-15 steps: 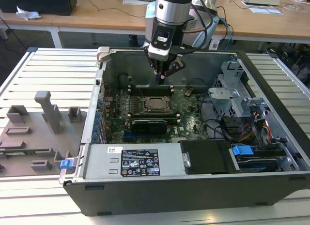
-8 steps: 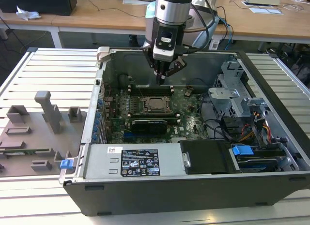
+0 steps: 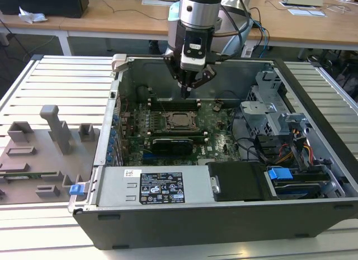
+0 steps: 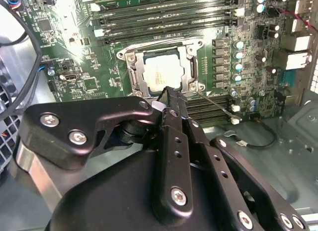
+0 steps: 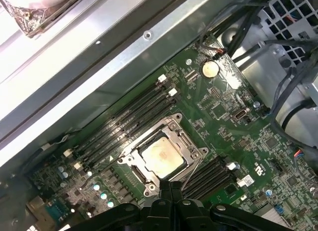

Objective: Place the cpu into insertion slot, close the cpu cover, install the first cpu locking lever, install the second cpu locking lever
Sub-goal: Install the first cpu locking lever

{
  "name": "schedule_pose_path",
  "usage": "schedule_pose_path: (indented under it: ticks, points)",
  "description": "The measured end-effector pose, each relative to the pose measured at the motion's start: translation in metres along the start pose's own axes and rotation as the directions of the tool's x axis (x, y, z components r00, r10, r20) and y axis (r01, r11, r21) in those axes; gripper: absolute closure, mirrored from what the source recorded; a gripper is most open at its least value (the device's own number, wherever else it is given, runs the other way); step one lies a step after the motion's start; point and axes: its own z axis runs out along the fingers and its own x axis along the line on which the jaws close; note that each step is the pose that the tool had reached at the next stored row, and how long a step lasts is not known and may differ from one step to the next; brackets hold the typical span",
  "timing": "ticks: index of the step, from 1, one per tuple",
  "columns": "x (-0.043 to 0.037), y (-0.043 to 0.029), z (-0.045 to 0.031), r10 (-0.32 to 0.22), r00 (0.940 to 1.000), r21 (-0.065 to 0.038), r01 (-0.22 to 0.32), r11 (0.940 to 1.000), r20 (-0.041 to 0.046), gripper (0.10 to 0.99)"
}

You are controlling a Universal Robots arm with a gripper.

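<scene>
cpu [image 5: 161, 156] just beside the jaws

Cpu [image 5: 161, 156], pale silver square, seated flat in insertion slot [image 3: 166, 120], cpu cover [image 4: 134, 74] frame lying flat around it; slot at 12 o'clock of green motherboard [image 3: 224, 131] centre, exterior view.
</scene>
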Motion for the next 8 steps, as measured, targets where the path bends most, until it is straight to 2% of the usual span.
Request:
schedule_pose_path:
  ticks: [8]
  points:
    - [0.0,0.0,0.0,-0.055,0.9985,0.001,0.055,0.9985,0.0032,0.98]
